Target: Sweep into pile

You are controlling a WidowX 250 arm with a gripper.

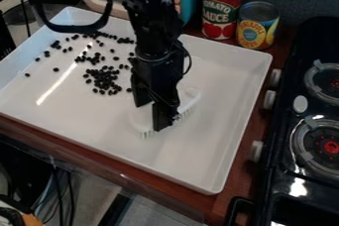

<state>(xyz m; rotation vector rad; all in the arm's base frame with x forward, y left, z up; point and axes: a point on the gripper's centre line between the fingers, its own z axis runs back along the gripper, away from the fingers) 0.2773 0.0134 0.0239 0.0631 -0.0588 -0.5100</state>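
Black beans (102, 78) lie on the floor of the white tray (215, 141), thickest in a clump at 10 o'clock from its middle, with looser ones fanning out toward 11 and a few strays toward 9. I take 12 o'clock as the top of my view. The tray's raised walls bound my moves on every side: its 7 o'clock wall runs alongside the front edge of the desk (236, 178), and past its 3 o'clock wall a strip of desk separates it from the black stove (283, 168) and its pale knobs. Two cans, the red and green one (222, 9) and the yellow and blue one (258, 25), stand upright just outside the rim at 1 o'clock. My widest stretch of tray floor spans 3 to 5 o'clock, between the white brush (184, 114) and the walls; at 9 to 11 the beans occupy the floor. My arm (155, 36) comes in from 12 o'clock, crosses above the far rim and slants down steeply toward 5. The gripper (151, 116) points down, a little toward 5 o'clock from the tray's middle, closed around the brush, whose bristles face the floor toward 5. The nearest beans are just beside the gripper, at its 10 o'clock.
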